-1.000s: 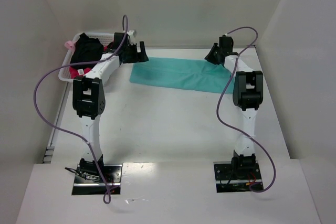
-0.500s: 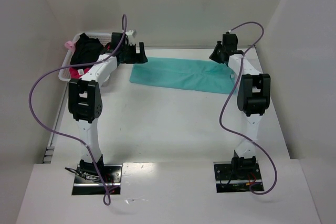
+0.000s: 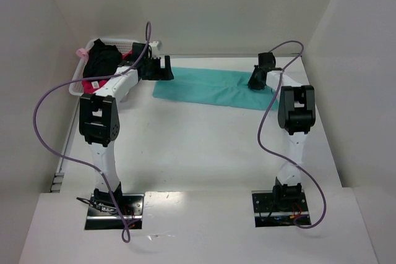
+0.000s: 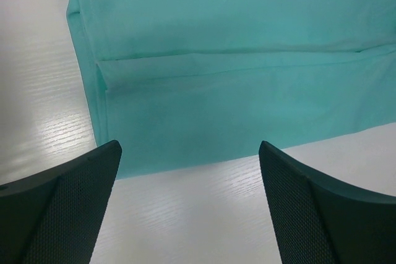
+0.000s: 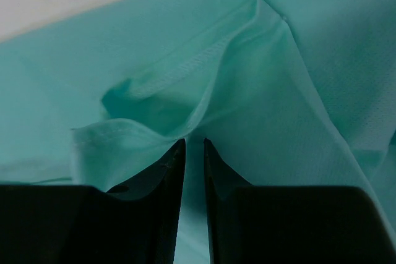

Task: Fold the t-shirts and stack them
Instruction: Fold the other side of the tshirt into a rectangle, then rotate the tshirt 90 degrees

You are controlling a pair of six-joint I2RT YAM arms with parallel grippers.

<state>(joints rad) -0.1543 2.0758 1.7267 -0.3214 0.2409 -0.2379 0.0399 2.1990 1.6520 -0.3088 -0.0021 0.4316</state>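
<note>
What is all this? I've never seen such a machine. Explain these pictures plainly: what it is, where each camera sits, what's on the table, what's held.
This is a robot: a left arm and a right arm bolted at the near edge of a white table, each ending in a two-finger gripper. The wide picture comes from a fixed camera above and behind them. The two close-ups come from cameras on the wrists. A teal-green cloth t-shirt, folded into a long strip, lies across the far side. The left gripper hangs open over its left end, holding nothing. The right gripper is pinched shut on a raised fold at the right end. At the far left, a white plastic lattice basket holds a black t-shirt and a pink-red t-shirt.
</note>
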